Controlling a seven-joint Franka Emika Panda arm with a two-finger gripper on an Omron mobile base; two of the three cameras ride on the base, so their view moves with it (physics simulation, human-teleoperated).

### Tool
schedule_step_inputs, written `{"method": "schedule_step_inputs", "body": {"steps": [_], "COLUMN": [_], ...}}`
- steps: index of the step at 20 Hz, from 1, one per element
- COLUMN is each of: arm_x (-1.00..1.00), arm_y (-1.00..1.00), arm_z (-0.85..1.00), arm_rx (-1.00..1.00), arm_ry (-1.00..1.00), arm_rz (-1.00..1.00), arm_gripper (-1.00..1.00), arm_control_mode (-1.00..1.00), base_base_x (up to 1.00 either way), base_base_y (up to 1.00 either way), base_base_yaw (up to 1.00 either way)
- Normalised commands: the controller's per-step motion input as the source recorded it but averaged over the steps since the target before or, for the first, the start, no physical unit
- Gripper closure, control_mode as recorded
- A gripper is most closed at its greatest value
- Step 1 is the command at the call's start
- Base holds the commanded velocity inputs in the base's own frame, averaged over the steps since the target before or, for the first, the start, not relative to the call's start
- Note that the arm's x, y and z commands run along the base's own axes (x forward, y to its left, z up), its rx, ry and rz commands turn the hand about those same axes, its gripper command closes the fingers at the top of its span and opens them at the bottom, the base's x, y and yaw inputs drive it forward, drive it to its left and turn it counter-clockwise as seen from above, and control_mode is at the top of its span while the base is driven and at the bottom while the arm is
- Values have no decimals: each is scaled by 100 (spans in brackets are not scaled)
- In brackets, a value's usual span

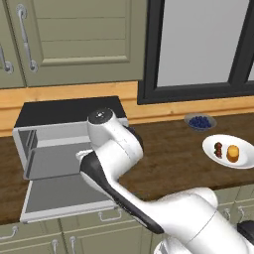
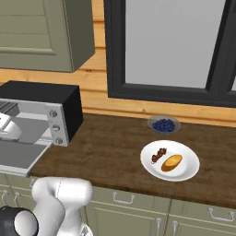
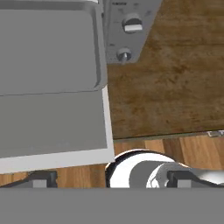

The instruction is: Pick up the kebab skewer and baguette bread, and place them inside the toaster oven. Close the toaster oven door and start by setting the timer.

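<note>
At the front edge of the counter, on its left end, the toaster oven door is already dropped flat, hanging out past the cabinet fronts. The claw hangs right over that door with its two tips spread wide, nothing between them, so it's released.

Behind the door the toaster oven sits open and looks bare inside, knobs down its right side.

Well off toward the right end, the white plate holds the kebab skewer and the baguette bread side by side, near each other, neither touched yet. The bowl of berries sits behind the plate, near the back edge.

So I'd say door-opening is done and the picking hasn't started. Next move calls for a swing right across the counter and down onto the skewer, which is thin, so aim matters.
</note>
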Motion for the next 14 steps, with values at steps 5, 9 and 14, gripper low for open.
{"method": "schedule_step_inputs", "body": {"steps": [5, 9, 14], "arm_x": [-30, -6, 0], "arm_y": [-100, -100, -100], "arm_z": [13, 3, 0], "arm_rx": [0, 0, 1], "arm_ry": [11, 11, 13], "arm_rz": [-6, -11, -6], "arm_gripper": [-100, -100, -100], "arm_control_mode": [-100, -100, -100], "base_base_x": [0, 0, 0], "base_base_y": [0, 0, 0], "base_base_yaw": [0, 0, 0]}}
